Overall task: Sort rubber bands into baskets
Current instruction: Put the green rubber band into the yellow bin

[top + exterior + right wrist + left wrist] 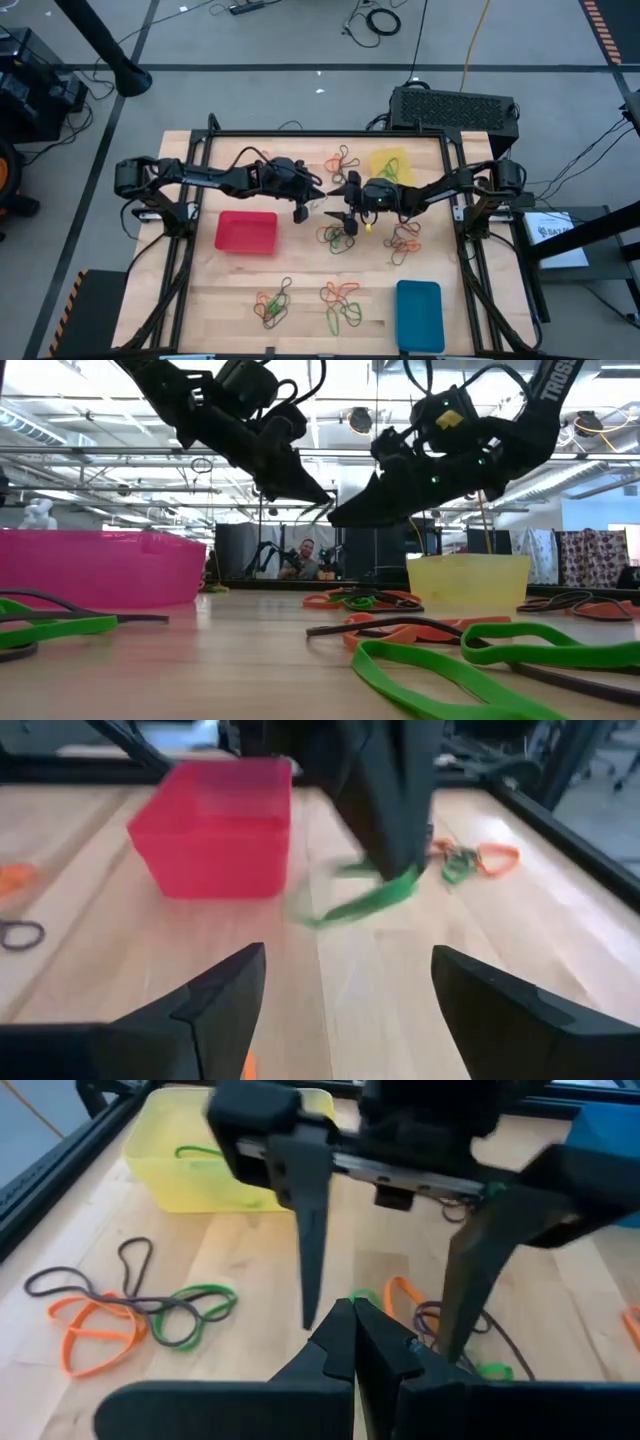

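Note:
My left gripper [320, 197] is shut on a green rubber band [372, 896] above the table's middle, right of the red basket [246, 231]. My right gripper [342, 202] is open and empty. It faces the left gripper, with its two fingers [312, 1230] standing apart just beyond the left fingertips [352, 1330]. The yellow basket [390, 165] stands at the far right with a green band in it [200, 1152]. The blue basket [419, 315] stands at the near right. Tangles of orange, green and dark bands lie on the table [336, 236]. My left gripper pinches the green band [400, 880] between its two shut fingertips, which slant downward. The band hangs slack below the tips as a loose loop [330, 912], lifted clear of the table. Which part of the loop is held cannot be told.
More band tangles lie at the far middle [343, 157], right of centre [403, 240] and along the near side [272, 303] [340, 300]. A black frame rail [468, 260] borders the table's right side. A person shows far behind the table [305, 557].

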`<move>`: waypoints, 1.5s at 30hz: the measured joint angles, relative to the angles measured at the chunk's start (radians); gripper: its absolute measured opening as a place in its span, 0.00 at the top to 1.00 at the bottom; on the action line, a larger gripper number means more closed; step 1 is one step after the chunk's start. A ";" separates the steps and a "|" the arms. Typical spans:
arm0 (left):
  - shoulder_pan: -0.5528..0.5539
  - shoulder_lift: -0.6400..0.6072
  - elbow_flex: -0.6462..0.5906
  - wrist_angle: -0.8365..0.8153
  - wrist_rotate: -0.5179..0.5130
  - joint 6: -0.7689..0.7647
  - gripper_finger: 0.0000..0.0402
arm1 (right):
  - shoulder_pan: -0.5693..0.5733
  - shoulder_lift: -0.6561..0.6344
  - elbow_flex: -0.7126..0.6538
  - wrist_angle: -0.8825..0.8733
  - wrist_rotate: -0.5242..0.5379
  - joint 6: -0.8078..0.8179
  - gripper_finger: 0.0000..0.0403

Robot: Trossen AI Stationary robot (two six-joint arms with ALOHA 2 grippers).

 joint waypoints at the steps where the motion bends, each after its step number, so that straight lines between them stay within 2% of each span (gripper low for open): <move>1: 0.000 0.000 0.000 0.002 0.000 0.000 1.00 | -0.004 0.000 0.000 -0.007 0.003 0.003 0.31; 14: -0.002 0.000 0.000 0.007 0.004 0.000 1.00 | -0.012 0.000 0.000 0.086 -0.031 0.025 0.31; 17: -0.006 0.000 0.000 0.007 0.003 0.000 1.00 | -0.013 -0.001 0.000 0.087 -0.031 0.032 0.33; 23: -0.008 0.000 0.000 0.007 0.003 0.001 1.00 | -0.013 -0.001 0.000 0.091 -0.031 0.039 0.50; 32: -0.008 0.000 0.000 0.004 0.003 0.018 0.89 | -0.013 -0.001 0.000 0.100 -0.031 0.013 0.96; 38: -0.008 -0.002 0.000 -0.005 -0.004 0.053 0.77 | -0.023 -0.021 0.000 0.059 -0.021 0.000 0.99; 41: -0.008 -0.019 0.000 -0.036 -0.047 0.056 0.70 | -0.036 -0.078 0.000 -0.060 0.074 -0.024 1.00; 45: -0.004 -0.037 -0.001 -0.104 -0.153 0.106 0.64 | -0.063 -0.207 0.000 -0.236 0.211 -0.074 1.00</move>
